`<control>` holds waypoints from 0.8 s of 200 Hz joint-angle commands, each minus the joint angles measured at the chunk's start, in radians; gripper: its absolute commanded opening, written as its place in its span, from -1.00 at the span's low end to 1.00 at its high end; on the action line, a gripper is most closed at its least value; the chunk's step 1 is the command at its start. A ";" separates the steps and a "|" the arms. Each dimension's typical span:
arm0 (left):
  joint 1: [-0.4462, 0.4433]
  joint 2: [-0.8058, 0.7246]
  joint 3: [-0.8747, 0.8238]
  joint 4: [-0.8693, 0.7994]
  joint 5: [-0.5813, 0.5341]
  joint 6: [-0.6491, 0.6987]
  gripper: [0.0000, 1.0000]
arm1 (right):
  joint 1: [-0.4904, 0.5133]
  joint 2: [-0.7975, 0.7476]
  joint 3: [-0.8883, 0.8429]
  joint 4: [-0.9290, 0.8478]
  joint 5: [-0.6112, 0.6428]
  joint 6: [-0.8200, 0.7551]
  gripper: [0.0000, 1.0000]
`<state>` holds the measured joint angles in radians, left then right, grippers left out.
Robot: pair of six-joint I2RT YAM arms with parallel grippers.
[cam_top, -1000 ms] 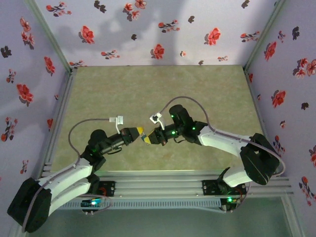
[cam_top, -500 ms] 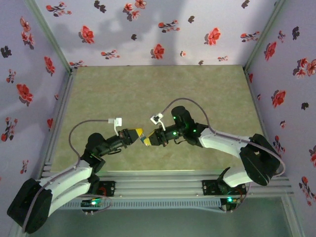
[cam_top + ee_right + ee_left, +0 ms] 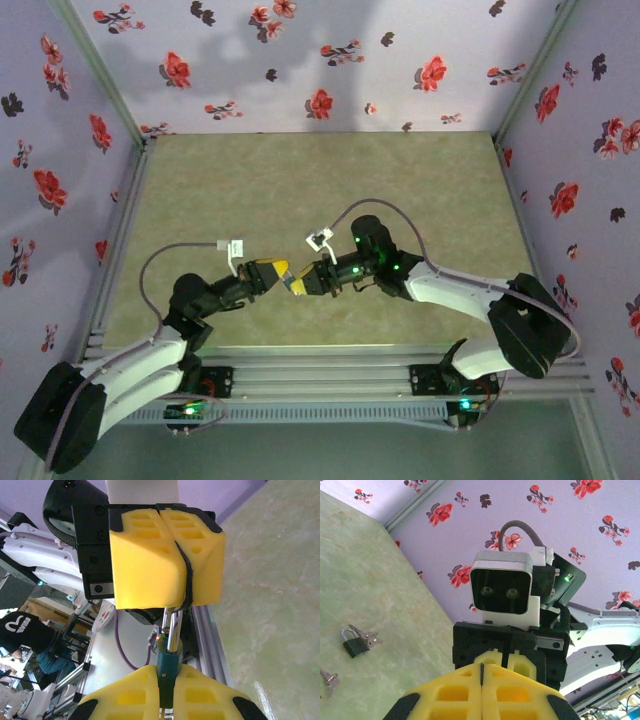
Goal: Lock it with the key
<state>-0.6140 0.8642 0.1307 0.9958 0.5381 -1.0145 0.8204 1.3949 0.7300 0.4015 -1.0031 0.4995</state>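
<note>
Right hand (image 3: 165, 682) clamps its yellow pads on a green padlock (image 3: 165, 666), held above the counter (image 3: 300, 180) toward its near edge; the silver shackle (image 3: 171, 627) reaches the left hand (image 3: 184, 580), pads pressed together; whether they pinch it I cannot tell; a second padlock (image 3: 354, 644) with keys (image 3: 371, 639) lies on the counter.

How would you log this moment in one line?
right hand: shut on green padlock | left hand: shut at its shackle | hands: tip to tip
</note>
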 commanded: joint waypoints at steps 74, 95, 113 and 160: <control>-0.012 0.041 -0.037 -0.005 -0.039 0.005 -1.00 | 0.019 -0.057 -0.012 0.189 -0.136 0.036 -1.00; -0.022 0.060 -0.037 0.021 -0.032 0.005 -1.00 | 0.017 -0.058 -0.019 0.217 -0.138 0.055 -1.00; -0.032 0.076 -0.034 0.043 -0.025 0.008 -1.00 | 0.017 -0.060 -0.021 0.226 -0.137 0.061 -1.00; -0.049 0.113 -0.029 0.086 0.000 0.004 -1.00 | -0.002 -0.062 -0.041 0.310 -0.128 0.118 -1.00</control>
<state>-0.6502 0.9459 0.1211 1.1297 0.5430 -1.0180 0.8104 1.3880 0.6765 0.5213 -1.0405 0.5949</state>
